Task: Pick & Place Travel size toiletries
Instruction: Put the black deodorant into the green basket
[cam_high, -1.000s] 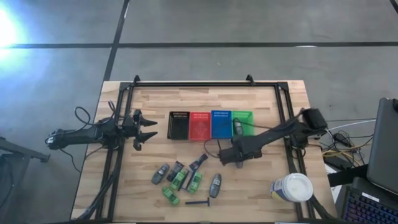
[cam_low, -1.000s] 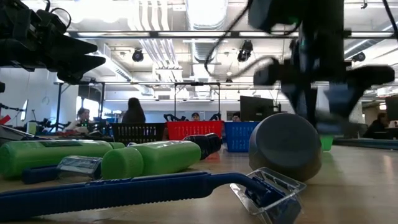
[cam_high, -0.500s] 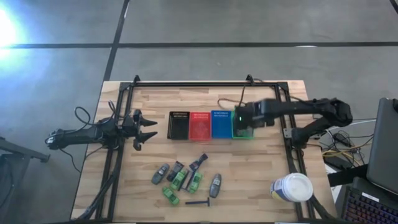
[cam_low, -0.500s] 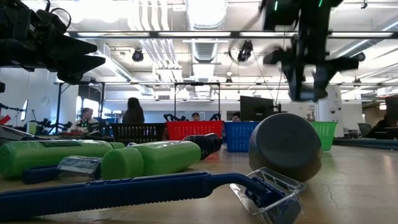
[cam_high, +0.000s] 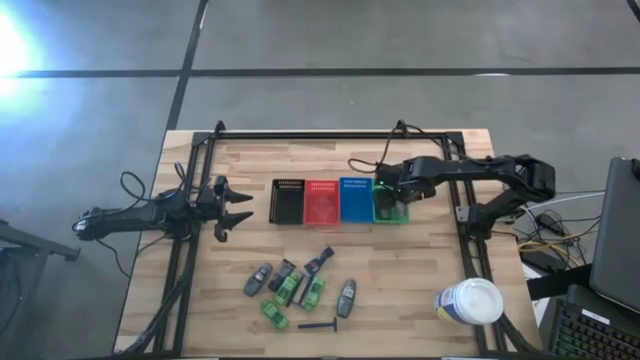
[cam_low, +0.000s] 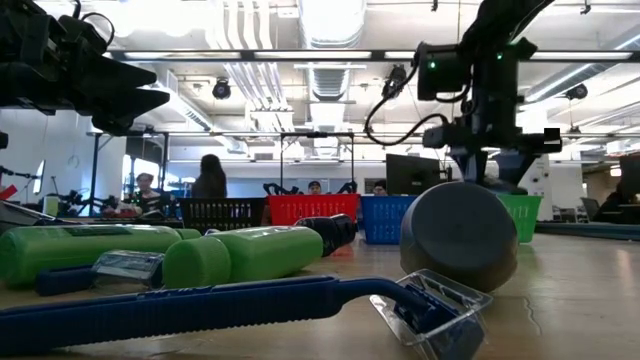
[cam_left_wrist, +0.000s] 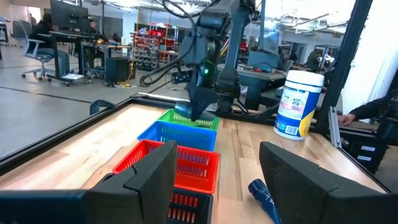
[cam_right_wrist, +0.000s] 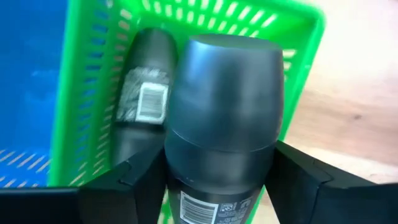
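My right gripper (cam_right_wrist: 221, 183) hangs over the green basket (cam_high: 390, 203) at the right end of the basket row, opening around a grey oblong tube (cam_right_wrist: 224, 106). A second grey tube (cam_right_wrist: 140, 99) lies on its side inside that basket. In the low view my right gripper (cam_low: 492, 172) stands just above the green basket (cam_low: 527, 217). The other toiletries (cam_high: 298, 288), grey tubes, green packets and dark pieces, lie in a cluster near the table's near edge, with the thin razor (cam_high: 320, 326) beside them. My left gripper (cam_high: 240, 208) waits open at the table's left. My right gripper has the grey tube between its two fingers (cam_right_wrist: 134, 183), which sit on the tube's labelled lower body (cam_right_wrist: 214, 205). The rounded cap end (cam_right_wrist: 227, 62) sticks out past the fingers. The tube is lifted clear, over the green basket's inside and near rim.
Black (cam_high: 287, 201), red (cam_high: 321, 201) and blue (cam_high: 355, 199) baskets stand in a row left of the green one. A big white tub (cam_high: 470, 302) stands at the near right corner. A dark metal frame (cam_high: 330, 134) runs round the table's far and side edges.
My right gripper has carried the grey tube from the table's middle, right of the cluster, toward the far edge to the green basket. The arm has swung toward the far edge. The left arm has kept still.
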